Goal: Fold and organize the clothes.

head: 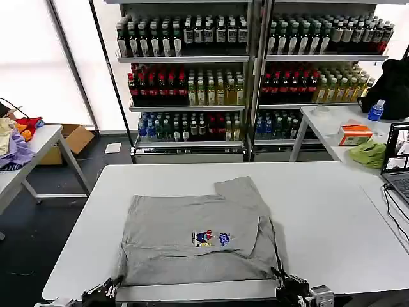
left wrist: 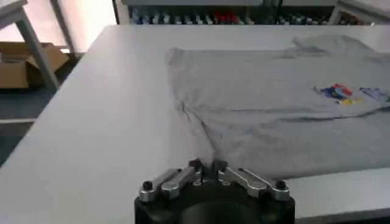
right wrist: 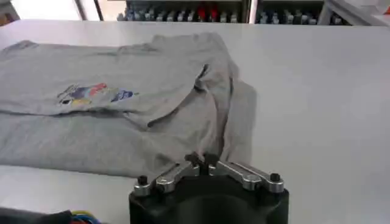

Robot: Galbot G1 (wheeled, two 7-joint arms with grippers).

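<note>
A light grey shirt (head: pixel 179 224) lies on the white table (head: pixel 332 217), partly folded, with one sleeve (head: pixel 239 188) pointing to the far side. Its small multicoloured chest print (head: pixel 213 238) faces up and also shows in the wrist views, print (left wrist: pixel 341 92) and print (right wrist: pixel 91 94). My left gripper (head: pixel 115 284) sits at the shirt's near left corner, and its fingers pinch a ridge of the cloth (left wrist: pixel 205 164). At the near right corner my right gripper (head: pixel 280 276) is shut on the grey fabric (right wrist: pixel 202 159) in the same way.
Shelves of bottles (head: pixel 192 83) stand beyond the table. A side table at the right holds a laptop (head: pixel 399 160), a lime-green cloth (head: pixel 369 153), an orange box (head: pixel 354 134) and a bottle (head: pixel 376 110). A table with piled clothes (head: pixel 13 144) stands at the left.
</note>
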